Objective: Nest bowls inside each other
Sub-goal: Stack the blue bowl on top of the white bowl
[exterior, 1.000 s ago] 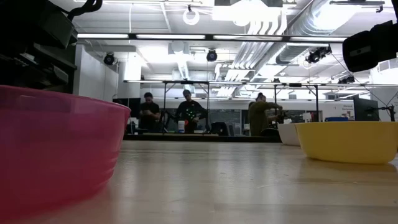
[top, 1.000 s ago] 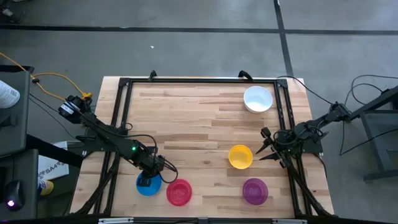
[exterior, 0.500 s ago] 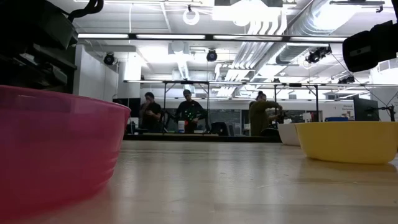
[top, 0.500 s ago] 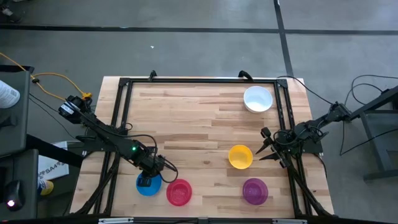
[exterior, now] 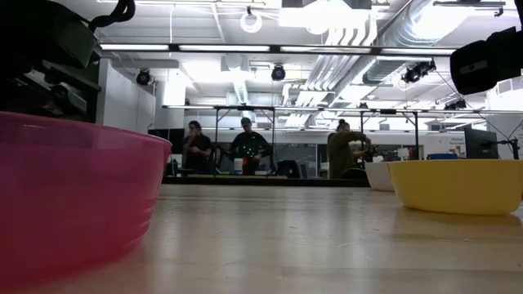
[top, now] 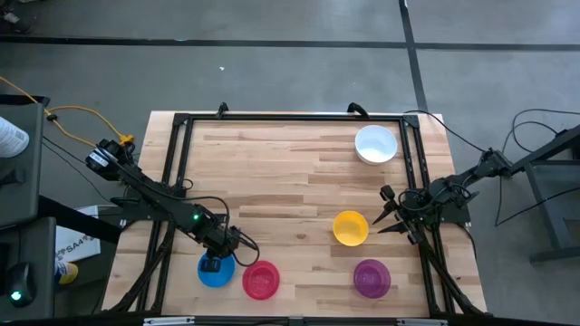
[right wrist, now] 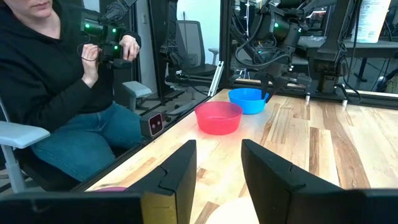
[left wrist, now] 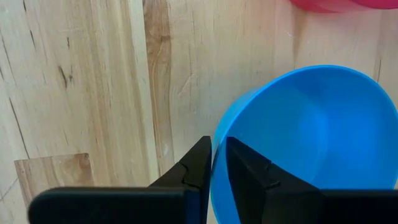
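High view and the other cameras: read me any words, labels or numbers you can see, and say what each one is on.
"SA4": partly legible on a white sheet or box on the floor left of the table; the rest of its print is too small.
White bottle at the high view's left edge: label too small to read.
Tall white container in the right wrist view: label blurred.
Blue bowl, seen close: no print.
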`<action>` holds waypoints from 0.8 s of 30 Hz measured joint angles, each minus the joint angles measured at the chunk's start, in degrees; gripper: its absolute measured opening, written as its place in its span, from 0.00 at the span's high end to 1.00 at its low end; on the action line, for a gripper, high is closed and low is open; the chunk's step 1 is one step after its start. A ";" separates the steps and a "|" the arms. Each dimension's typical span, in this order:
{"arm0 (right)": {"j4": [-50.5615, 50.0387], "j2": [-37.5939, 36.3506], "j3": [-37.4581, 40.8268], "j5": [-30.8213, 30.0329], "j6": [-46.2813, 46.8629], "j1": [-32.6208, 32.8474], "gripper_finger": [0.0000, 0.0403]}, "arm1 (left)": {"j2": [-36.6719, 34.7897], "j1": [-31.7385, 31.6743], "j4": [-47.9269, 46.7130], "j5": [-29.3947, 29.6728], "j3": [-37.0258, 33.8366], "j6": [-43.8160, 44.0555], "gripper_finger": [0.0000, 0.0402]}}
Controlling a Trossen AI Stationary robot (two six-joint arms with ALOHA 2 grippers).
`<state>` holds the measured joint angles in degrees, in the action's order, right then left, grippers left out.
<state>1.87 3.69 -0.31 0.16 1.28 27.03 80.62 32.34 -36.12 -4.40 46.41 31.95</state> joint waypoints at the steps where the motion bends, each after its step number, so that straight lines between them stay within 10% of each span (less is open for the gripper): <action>1: 0.00 0.01 0.00 0.00 0.00 0.00 0.70 | 0.00 0.01 0.00 0.00 0.00 0.00 0.88; 24: 0.00 -0.01 0.01 0.00 0.00 0.01 0.70 | 0.04 -0.03 0.11 -0.84 0.02 0.26 0.98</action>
<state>1.87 3.69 -0.30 0.16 1.28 27.03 80.66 32.32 -36.01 -5.25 46.44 32.21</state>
